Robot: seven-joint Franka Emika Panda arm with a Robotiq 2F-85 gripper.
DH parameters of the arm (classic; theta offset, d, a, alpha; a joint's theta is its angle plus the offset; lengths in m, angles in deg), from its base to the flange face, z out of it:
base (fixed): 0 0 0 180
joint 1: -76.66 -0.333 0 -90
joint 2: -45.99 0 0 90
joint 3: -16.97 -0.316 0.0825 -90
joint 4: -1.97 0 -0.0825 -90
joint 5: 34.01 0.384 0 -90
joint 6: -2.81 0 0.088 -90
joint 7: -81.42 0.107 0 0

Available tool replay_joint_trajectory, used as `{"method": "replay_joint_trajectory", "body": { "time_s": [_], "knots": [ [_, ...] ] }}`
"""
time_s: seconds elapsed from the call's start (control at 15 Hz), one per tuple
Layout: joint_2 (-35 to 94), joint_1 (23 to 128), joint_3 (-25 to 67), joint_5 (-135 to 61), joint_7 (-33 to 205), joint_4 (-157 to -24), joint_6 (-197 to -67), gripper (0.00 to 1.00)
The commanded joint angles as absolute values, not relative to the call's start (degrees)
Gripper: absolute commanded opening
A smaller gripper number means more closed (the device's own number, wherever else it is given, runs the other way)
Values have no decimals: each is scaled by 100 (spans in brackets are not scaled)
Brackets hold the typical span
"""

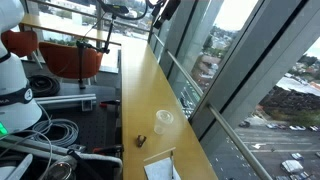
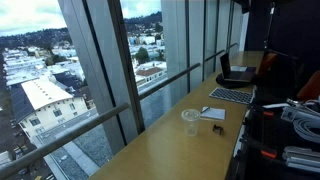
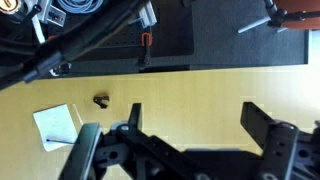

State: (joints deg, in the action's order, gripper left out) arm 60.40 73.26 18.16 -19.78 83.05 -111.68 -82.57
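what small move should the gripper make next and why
Probably shift the open gripper sideways toward the small dark object on the long wooden counter: in the wrist view it lies outside the spread jaws, near the white paper pad, so closing now would likely grasp nothing.

Office: laptop [image 2: 237, 70] on window counter [image 2: 165, 150]

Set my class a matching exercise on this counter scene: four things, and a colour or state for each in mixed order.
1 clear plastic cup
2 white paper pad
3 small claw-shaped object
4 black Robotiq gripper

A open, empty
B lying flat
C standing upright
D tiny, dark brown, on the wooden counter

Pairs: 1-C, 2-B, 3-D, 4-A.
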Motion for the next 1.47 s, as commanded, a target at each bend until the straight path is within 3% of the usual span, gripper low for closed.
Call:
{"method": "replay_joint_trajectory", "body": {
  "time_s": [0.0,0.73,1.4],
  "knots": [
    [6036,7417,1738,-1963,8289,-11155,-8244,100],
    [6058,7425,1705,-2340,7836,-11477,-8727,100],
    [5459,7511,1849,-3620,6342,-13418,-12983,100]
  ]
}}
